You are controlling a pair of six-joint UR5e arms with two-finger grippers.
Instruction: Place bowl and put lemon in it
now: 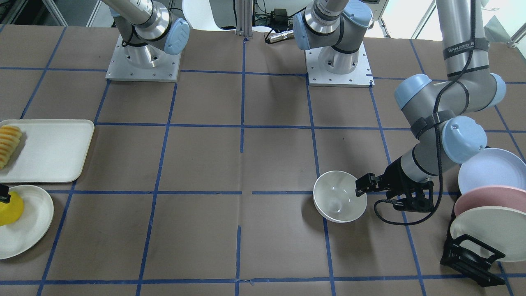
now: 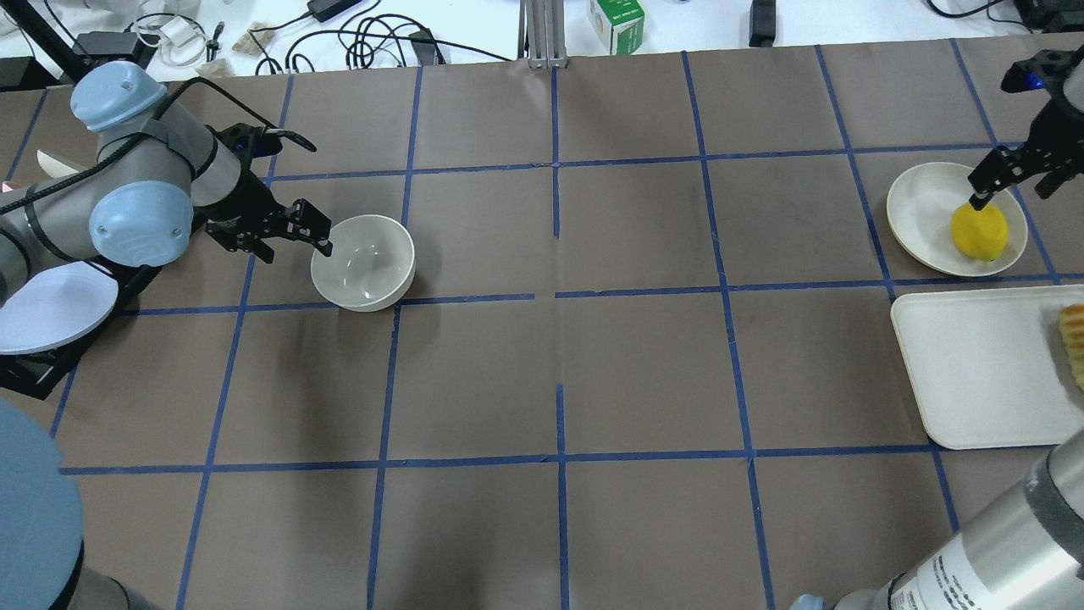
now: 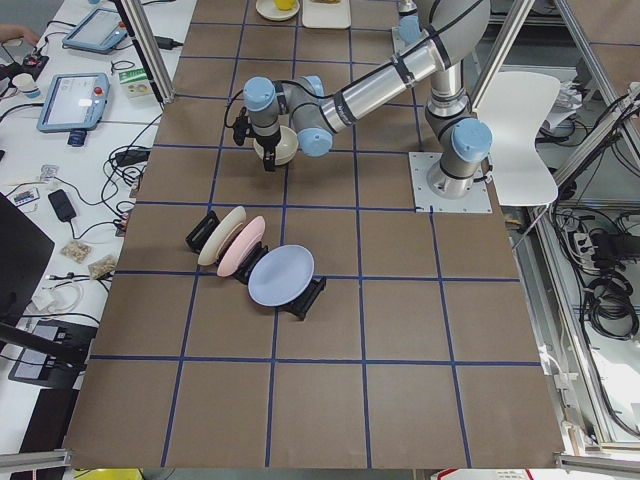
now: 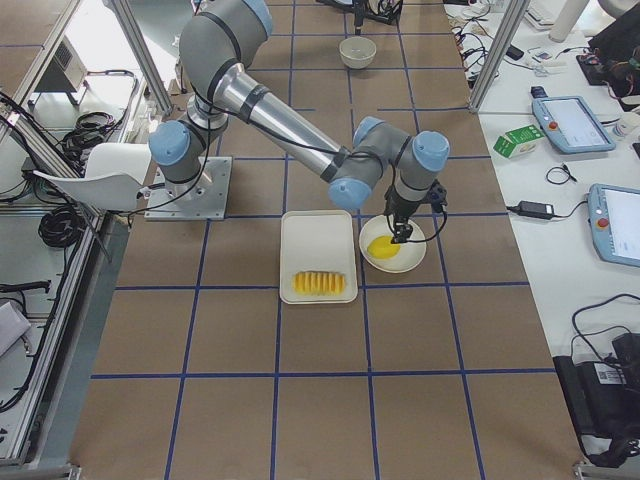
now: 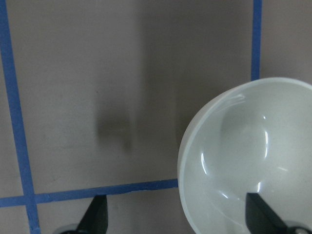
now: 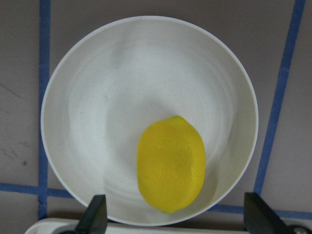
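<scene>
The bowl (image 2: 362,261) sat mouth up on the brown table (image 2: 644,381), over on the robot's left side. Its inside was smooth and shiny. It sat right by a spot where two blue tape lines (image 2: 474,297) cross. The left gripper (image 5: 178,217) was at the bowl's rim, on the side away from the middle of the table. Its two fingers (image 5: 96,219) were spread wide. One was over the inside of the bowl and the other was outside it, so the bowl's wall was between them (they were not squeezing it). The lemon (image 6: 170,163) was well apart from the bowl, at the other end of the table. It lay on its side on a flat white plate (image 6: 97,97), a bit off the middle of the plate. The right gripper (image 6: 176,219) hung over that plate with its fingers spread wide too, not closed on the lemon. In the overhead view one finger tip was very near the top of the lemon, but it was not touching. Just beside the plate lay a white tray (image 2: 974,373) with some yellow-orange sliced food (image 2: 1074,339) at one edge. Near the left arm stood a black rack (image 1: 468,255) with three plates on edge in it: a blue plate (image 1: 489,168), a pink plate (image 1: 485,197) and a cream plate (image 1: 493,230).
</scene>
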